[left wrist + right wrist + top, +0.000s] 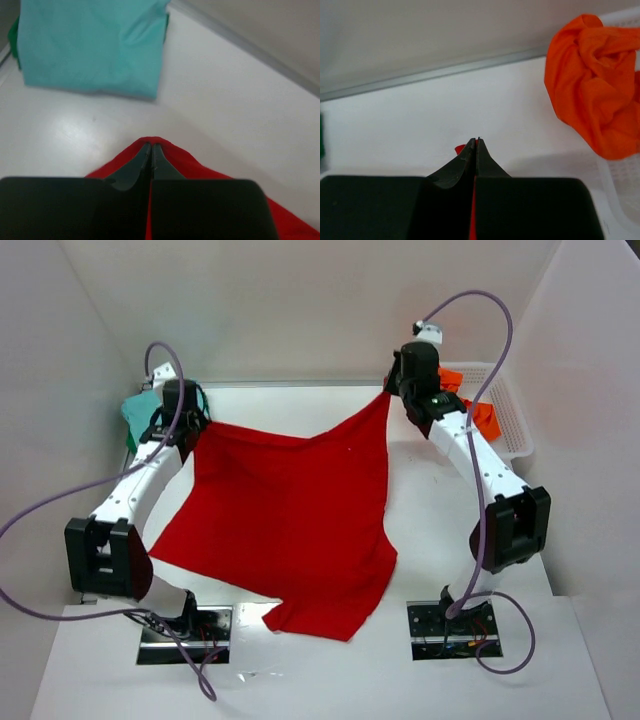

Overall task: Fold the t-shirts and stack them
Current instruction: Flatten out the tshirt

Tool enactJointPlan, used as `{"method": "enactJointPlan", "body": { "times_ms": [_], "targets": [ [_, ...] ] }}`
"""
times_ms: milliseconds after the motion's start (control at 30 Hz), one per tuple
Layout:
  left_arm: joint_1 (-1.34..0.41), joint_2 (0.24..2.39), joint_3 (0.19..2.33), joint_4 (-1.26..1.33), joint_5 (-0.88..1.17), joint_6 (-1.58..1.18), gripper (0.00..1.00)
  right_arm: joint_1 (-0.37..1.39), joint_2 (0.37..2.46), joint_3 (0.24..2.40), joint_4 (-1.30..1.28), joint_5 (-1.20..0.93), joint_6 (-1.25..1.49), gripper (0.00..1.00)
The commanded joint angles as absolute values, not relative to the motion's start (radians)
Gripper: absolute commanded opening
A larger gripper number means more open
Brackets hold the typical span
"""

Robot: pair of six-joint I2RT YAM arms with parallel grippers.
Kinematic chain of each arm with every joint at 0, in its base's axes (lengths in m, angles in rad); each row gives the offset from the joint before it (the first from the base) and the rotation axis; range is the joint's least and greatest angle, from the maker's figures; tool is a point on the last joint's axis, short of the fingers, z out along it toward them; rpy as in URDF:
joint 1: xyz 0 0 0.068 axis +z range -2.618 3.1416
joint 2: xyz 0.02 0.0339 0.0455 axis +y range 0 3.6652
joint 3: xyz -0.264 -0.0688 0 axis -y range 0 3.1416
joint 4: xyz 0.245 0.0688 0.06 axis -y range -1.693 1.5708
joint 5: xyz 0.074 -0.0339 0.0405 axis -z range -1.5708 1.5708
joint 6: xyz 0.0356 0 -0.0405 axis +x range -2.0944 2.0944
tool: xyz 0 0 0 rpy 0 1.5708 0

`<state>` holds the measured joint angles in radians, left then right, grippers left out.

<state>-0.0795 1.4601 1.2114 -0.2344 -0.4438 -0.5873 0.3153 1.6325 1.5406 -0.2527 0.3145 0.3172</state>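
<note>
The red t-shirt (pixel 285 520) hangs spread between my two grippers at the back of the table, its lower part draping down to the near edge. My left gripper (pixel 192 426) is shut on its far left corner (pixel 165 150). My right gripper (pixel 392 392) is shut on its far right corner, a sliver of red (pixel 460 148) showing beside the jaws. A folded teal t-shirt (pixel 90 47) lies at the back left, just beyond my left gripper (pixel 151 146). A crumpled orange t-shirt (pixel 592 80) sits in the basket to the right of my right gripper (pixel 476 141).
A white plastic mesh basket (pixel 512 415) stands at the back right against the wall. White walls enclose the table on the left, back and right. The arm bases (pixel 185 632) sit at the near edge.
</note>
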Motion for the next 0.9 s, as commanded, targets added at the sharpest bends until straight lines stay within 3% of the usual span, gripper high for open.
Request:
{"method": "enactJointPlan", "body": {
  "times_ms": [0,267,433,600,867],
  "targets": [
    [-0.045,1.506,1.426,-0.133,-0.353,-0.511,0.00,0.307,1.649,1.790,-0.166,0.311,0.298,0.00],
    [-0.044,1.320,1.571,-0.170,-0.212,-0.457,0.00,0.298,1.461,1.987,-0.284,0.336,0.224,0.00],
    [-0.044,1.048,1.549,-0.253,-0.146,-0.466,0.00,0.298,1.179,1.944,-0.330,0.296,0.224,0.00],
    [-0.044,0.628,1.440,-0.362,-0.168,-0.475,0.00,0.298,0.909,1.916,-0.437,0.276,0.224,0.00],
    [-0.091,0.278,1.376,-0.500,-0.241,-0.525,0.00,0.298,0.753,1.980,-0.548,0.198,0.270,0.00]
  ]
}}
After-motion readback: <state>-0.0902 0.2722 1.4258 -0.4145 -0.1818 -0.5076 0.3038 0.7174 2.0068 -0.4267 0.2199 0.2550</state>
